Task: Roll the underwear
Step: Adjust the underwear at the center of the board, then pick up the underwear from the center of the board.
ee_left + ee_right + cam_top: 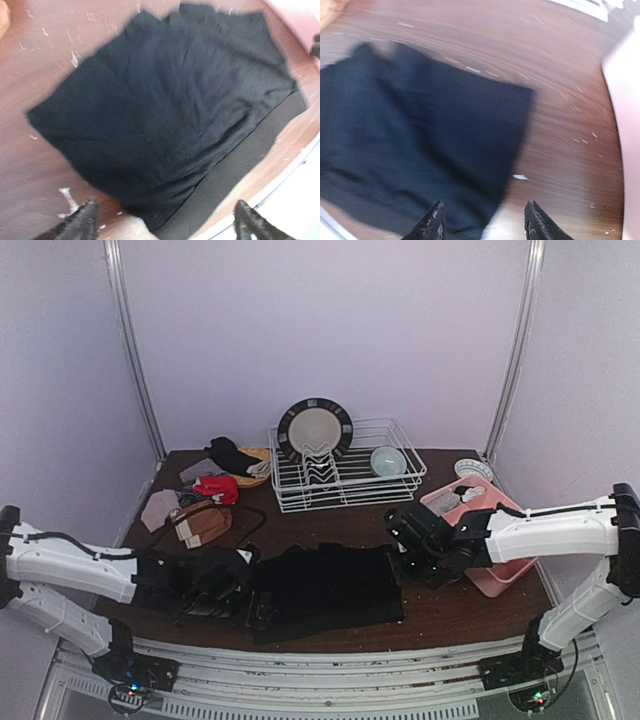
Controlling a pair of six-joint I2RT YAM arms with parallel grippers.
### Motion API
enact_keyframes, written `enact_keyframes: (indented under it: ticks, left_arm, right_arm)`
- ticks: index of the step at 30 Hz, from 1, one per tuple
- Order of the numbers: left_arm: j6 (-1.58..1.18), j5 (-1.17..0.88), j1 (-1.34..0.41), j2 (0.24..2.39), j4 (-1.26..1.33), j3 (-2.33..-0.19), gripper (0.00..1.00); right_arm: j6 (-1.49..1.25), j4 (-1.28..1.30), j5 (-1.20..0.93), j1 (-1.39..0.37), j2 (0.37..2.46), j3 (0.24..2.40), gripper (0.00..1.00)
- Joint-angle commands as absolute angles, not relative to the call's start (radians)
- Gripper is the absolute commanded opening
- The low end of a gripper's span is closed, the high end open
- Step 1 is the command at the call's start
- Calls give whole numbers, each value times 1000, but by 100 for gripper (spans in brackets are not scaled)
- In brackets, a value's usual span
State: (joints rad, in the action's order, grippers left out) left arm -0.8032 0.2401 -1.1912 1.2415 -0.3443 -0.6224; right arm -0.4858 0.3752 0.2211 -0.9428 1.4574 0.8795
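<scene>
A black underwear (325,590) lies spread flat on the brown table, near the front edge. My left gripper (256,608) hovers at its left end. In the left wrist view this gripper (167,224) stands open, its fingertips (86,220) wide apart over the cloth's (165,105) near hem, holding nothing. My right gripper (402,565) is at the cloth's right edge. It (485,216) is open above the corner of the cloth (420,135) and grips nothing. More underwear lies at the back left: red (217,488), brown (203,523), beige (158,508) and black (230,453).
A white wire dish rack (400,480) stands at the back with a dark-rimmed plate (315,428) and a pale bowl (388,460). A pink tray (500,578) sits at the right, just behind my right arm. A yellow basket (257,466) is next to the pile.
</scene>
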Motion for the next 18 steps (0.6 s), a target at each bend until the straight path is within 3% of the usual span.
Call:
enact_keyframes:
  ticks: [1, 9, 14, 18]
  left_arm:
    - [-837, 360, -1183, 1085, -482, -628, 95]
    - [-764, 105, -841, 1073, -312, -530, 88]
    - [-724, 74, -763, 1218, -256, -572, 86]
    - [-734, 55, -735, 1307, -211, -576, 76]
  right_arm:
    - [-518, 397, 209, -1024, 1446, 926, 52]
    - [-514, 325, 167, -1183, 1684, 1135, 48]
    - [-491, 321, 173, -1285, 1843, 1306, 48]
    - [-466, 359, 200, -1349, 1972, 1457, 54]
